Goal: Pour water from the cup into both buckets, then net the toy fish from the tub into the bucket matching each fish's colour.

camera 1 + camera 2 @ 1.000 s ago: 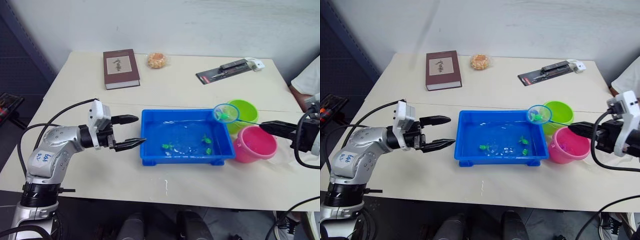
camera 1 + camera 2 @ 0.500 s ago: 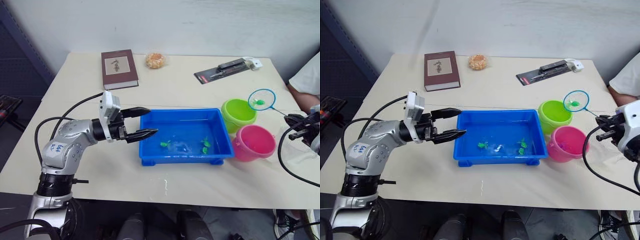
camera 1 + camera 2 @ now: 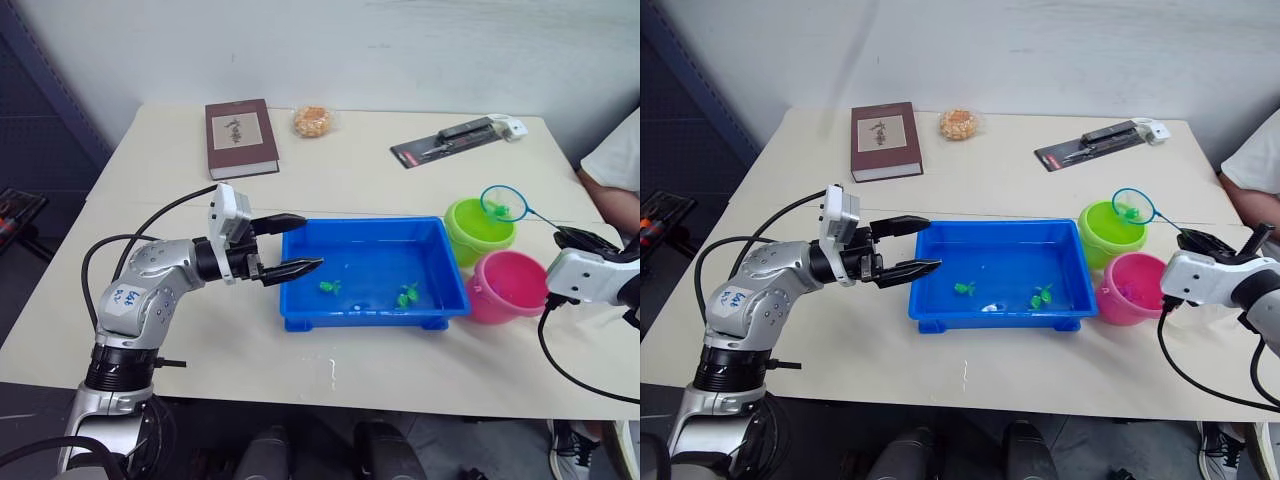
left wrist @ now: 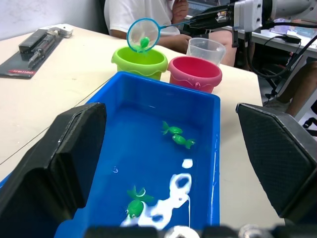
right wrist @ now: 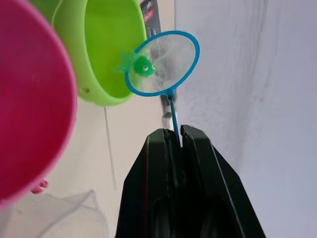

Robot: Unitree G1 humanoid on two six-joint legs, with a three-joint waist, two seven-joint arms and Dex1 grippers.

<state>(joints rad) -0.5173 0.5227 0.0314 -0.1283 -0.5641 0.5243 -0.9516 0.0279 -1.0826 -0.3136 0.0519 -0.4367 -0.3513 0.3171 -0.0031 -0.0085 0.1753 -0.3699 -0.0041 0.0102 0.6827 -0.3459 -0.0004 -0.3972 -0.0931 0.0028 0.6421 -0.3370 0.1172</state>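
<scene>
The blue tub [image 3: 440,258] sits mid-table with water and three green toy fish [image 4: 172,130] in it. My left gripper [image 3: 312,240] is open, its fingers at the tub's left rim. To the tub's right stand the lime green bucket [image 3: 478,232] and the pink bucket [image 3: 510,287]. My right gripper [image 5: 173,132] is shut on the thin handle of a small blue net [image 3: 500,203]. The net holds a green fish [image 5: 141,65] just above the green bucket. The clear cup [image 4: 205,48] stands behind the pink bucket in the left wrist view.
A brown book [image 3: 240,137], a bagged snack [image 3: 312,121] and a black packaged tool [image 3: 455,140] lie along the table's far side. A person in a white shirt [image 3: 615,165] is at the right edge.
The net with the green fish has swung from right of the green bucket to above it. My left gripper has edged slightly further over the tub's left rim.
</scene>
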